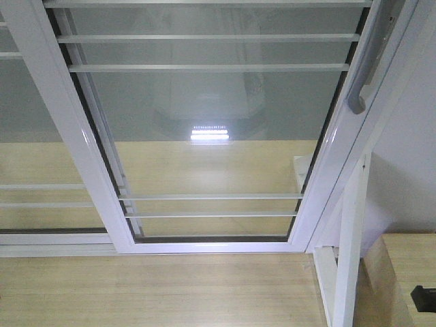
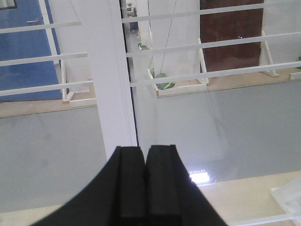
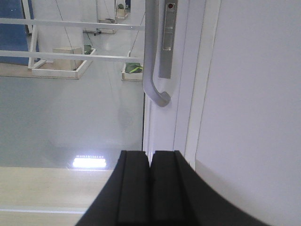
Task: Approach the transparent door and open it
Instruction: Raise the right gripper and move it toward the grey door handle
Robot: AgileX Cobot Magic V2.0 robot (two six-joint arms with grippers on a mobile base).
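Note:
The transparent door (image 1: pixel 204 136) fills the front view, clear glass in a white frame. Its curved grey bar handle (image 1: pixel 362 68) runs along the right stile, near the top right. In the right wrist view the handle (image 3: pixel 151 56) and the small lock plate (image 3: pixel 165 37) stand straight ahead, above my right gripper (image 3: pixel 151 154). That gripper is shut with nothing in it and is apart from the handle. My left gripper (image 2: pixel 145 149) is shut and empty too, facing a white frame stile (image 2: pixel 110 70) and glass crossed by thin horizontal bars (image 2: pixel 202 44). Neither arm shows in the front view.
A bare white frame post (image 1: pixel 351 259) with a white brace stands at the lower right, beside a pale wooden box (image 1: pixel 402 272) with a small black part (image 1: pixel 424 298). A white wall (image 1: pixel 409 136) lies right of the door. Pale wooden floor (image 1: pixel 157 293) runs up to the bottom rail.

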